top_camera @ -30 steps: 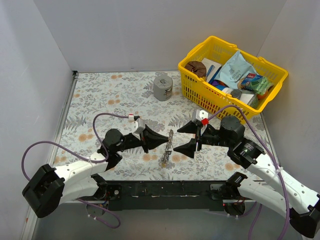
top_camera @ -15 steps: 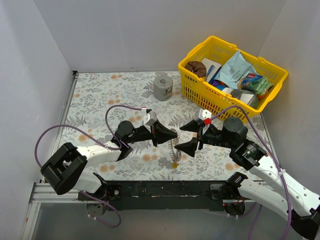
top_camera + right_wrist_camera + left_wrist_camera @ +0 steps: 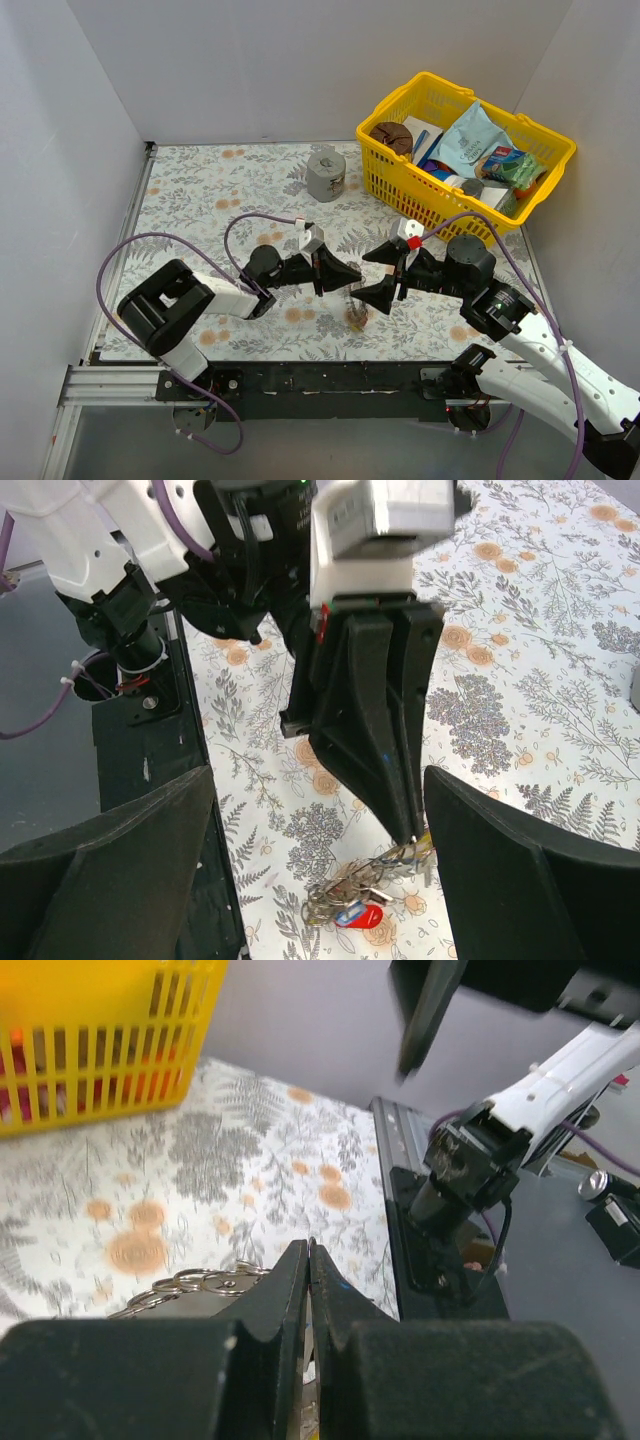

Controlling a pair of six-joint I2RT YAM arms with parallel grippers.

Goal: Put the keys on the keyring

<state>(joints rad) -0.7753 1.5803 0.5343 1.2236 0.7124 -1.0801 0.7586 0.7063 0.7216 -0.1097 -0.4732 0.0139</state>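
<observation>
Left gripper (image 3: pixel 412 832): fingers pressed together, their tips pinching a thin wire loop at the top of the keyring bunch; in the left wrist view, no gap shows between the 2 fingers.
Right gripper (image 3: pixel 372 276): spread wide and holding nothing; its 2 fingers (image 3: pixel 120 860) fill the lower corners of the right wrist view.
Keyring (image 3: pixel 398 857): lower centre of the top view, between the 2 grippers and just under the left tip. Whether the lower end hangs free or rests on the table (image 3: pixel 200 190), I cannot tell.
Keys (image 3: pixel 358 914): in the tangle at the bottom of the bunch, bottom centre of the right wrist view.
Likely weight: light; 1 pinch looks enough to carry it.
Likely stiffness: each piece is hard metal, but the bunch is loosely linked, so it should sway and twist when moved.
Likely surface: smooth thin wire, apt to slide or rotate between flat pads.
Fragility: low; the plastic heads look like the only soft part.
Where to take hold: a key by its coloured head, the broadest flat face; the ring on its rim away from the left pinch, so the 2 grips oppose each other.
Count, keys: 1 red key (image 3: pixel 368 916) and 1 blue key (image 3: pixel 348 911) are clear, and a yellow one shows in part; any others are lost in the tangle.
Count, loops: several, too tangled to number.
Count, other things: 1 yellow basket (image 3: pixel 400 190) at upper right, 1 grey can (image 3: pixel 325 175) at upper centre.
</observation>
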